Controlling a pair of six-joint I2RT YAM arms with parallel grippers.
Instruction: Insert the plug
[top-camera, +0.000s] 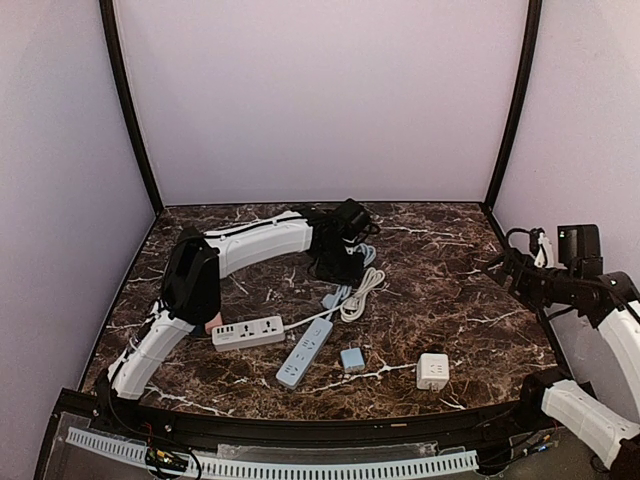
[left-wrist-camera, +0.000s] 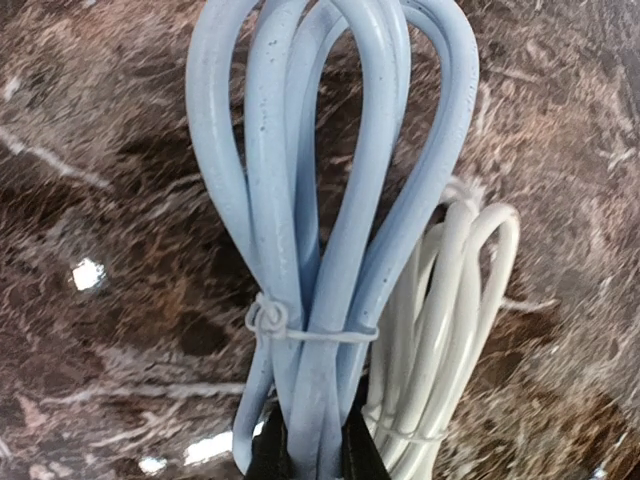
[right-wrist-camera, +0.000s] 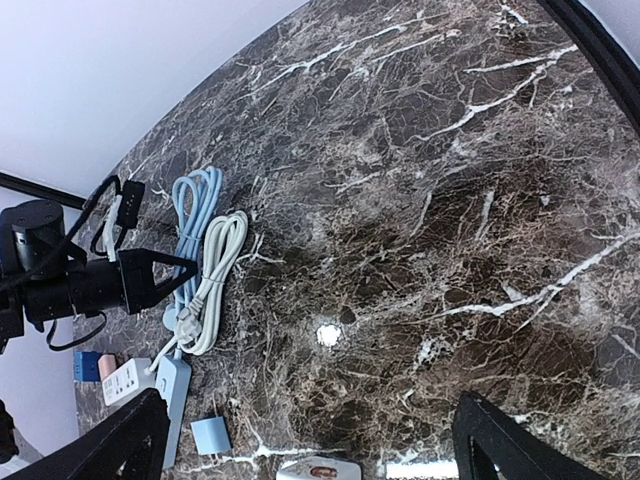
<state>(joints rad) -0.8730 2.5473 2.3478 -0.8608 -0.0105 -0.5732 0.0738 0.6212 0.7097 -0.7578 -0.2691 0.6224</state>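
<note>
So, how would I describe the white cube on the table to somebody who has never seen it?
Start at the dark marble table and go to its near edge. Right of the blue power strip and the small blue charger sits the white cube. It alone is white and square, and lies farthest right.

Right side: surface (top-camera: 470, 300) bare, room to pass.
Centre: coiled cables (top-camera: 360, 293), power strips (top-camera: 303, 352) obstruct.
Near edge: white cube (top-camera: 432, 371), blue adapter (top-camera: 352, 359).
</note>
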